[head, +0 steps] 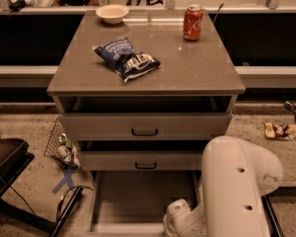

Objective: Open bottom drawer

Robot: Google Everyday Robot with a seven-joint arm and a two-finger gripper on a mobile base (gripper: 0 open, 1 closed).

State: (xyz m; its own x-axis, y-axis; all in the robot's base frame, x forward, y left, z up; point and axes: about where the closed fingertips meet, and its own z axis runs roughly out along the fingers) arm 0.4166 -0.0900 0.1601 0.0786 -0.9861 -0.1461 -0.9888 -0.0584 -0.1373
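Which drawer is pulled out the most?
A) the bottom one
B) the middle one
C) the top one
A: the bottom drawer sticks out farthest toward the camera, so you can see its bare inside. The gripper sits low by its front right corner.

Blue chip bag (127,58), red can (193,22), cream bowl (112,13), grey-beige bottom drawer (143,201), white arm (237,191), gripper visible at its lower left.
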